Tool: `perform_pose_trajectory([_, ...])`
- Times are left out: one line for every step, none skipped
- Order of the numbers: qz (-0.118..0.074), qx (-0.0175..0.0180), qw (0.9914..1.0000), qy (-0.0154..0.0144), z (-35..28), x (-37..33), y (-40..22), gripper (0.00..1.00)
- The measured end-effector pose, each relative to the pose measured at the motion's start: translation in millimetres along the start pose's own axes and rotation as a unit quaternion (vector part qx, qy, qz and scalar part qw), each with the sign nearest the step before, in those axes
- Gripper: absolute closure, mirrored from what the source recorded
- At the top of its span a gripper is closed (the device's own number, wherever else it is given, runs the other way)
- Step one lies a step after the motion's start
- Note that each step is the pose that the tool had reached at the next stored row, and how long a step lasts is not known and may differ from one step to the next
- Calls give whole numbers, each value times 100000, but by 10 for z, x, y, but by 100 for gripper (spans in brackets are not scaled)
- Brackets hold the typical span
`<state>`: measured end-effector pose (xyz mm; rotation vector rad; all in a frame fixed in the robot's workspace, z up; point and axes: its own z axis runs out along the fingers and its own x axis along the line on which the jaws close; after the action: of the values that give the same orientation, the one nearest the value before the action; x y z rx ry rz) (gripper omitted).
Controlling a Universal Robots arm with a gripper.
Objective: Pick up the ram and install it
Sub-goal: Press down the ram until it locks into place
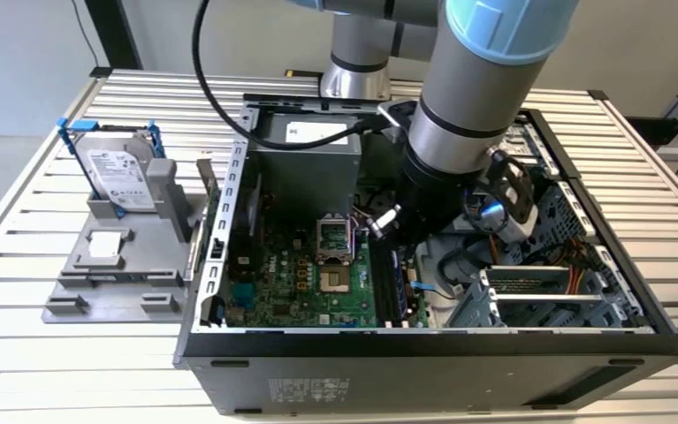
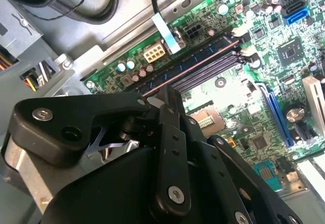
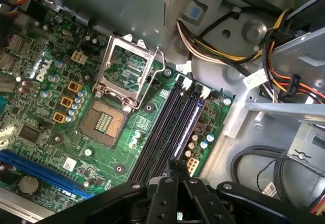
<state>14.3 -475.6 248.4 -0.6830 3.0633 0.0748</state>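
Note:
The ram [image 2: 198, 61] is a long dark blue-black stick lying in line with the outermost memory slot of the motherboard [image 3: 51, 107], beside the black slots. It shows again as the ram [image 3: 189, 125] and as a dark strip [image 1: 393, 283] inside the open computer case [image 1: 433, 340]. My gripper [image 2: 170, 93] hangs inside the case right over the middle of the stick, its jaws shut together with nothing visible between them. In the first wrist view the gripper [image 3: 176, 164] tips sit over the slot; whether they touch the stick I cannot tell. From outside, the gripper [image 1: 388, 234] is low over the board.
The open CPU socket [image 3: 127, 76] lies beside the slots. Cable bundles [image 3: 228, 46] and a drive cage [image 1: 545, 291] crowd the exterior view's right. A silver hard drive in a blue frame [image 1: 120, 168] and a green card on edge [image 1: 207, 190] stand on a grey holder outside the case.

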Motion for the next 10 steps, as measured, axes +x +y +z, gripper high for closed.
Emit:
perform_pose_trajectory([-349, -36, 99999, 1, 0, -1, 1, 100])
perform_pose_trajectory([-704, -73, 99997, 1, 0, -1, 1, 100])
perform_pose_trajectory([-1100, -109, 99994, 6, 0, -1, 1, 100])
perform_pose_trajectory([-1475, -143, 99989, 11, 0, -2, 1, 100])
perform_pose_trajectory([-1868, -169, 99982, 19, 0, -3, 1, 100])
perform_pose_trajectory([-2395, -189, 99971, 38, 0, -3, 1, 100])
perform_pose_trajectory([-2997, -205, 99955, 63, -1, -3, 1, 100])
perform_pose_trajectory([-3669, -226, 99932, 91, -1, -3, 1, 100])
perform_pose_trajectory([-4349, -252, 99905, 115, -1, -3, 1, 100])
perform_pose_trajectory([-5013, -286, 99874, 134, -1, -3, 1, 100])
